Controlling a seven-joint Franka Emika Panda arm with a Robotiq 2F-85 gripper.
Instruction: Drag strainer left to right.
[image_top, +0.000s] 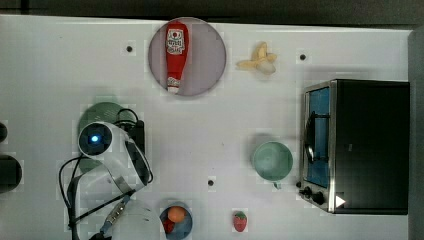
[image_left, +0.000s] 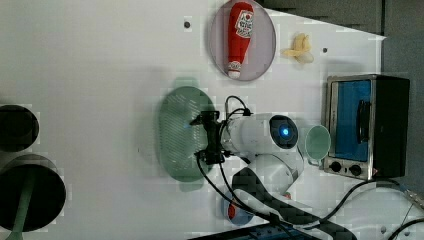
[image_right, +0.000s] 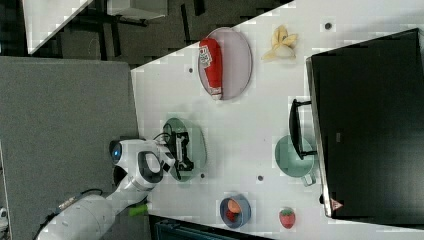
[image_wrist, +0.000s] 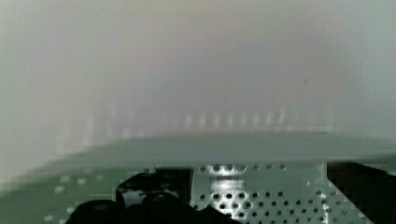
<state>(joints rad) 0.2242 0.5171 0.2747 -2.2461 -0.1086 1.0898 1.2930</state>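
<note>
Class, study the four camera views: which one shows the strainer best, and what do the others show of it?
The left view: most of the strainer shows as a perforated oval, the gripper over one side. In the top view the arm hides most of it. The right view shows it partly behind the gripper. The wrist view shows a close patch of its holes.

The white Panda arm (image_left: 265, 150) reaches over toward the left view's left, wrist bent down, and the black gripper (image_left: 200, 137) sits low with its fingers spread apart, pretty wide.
</note>
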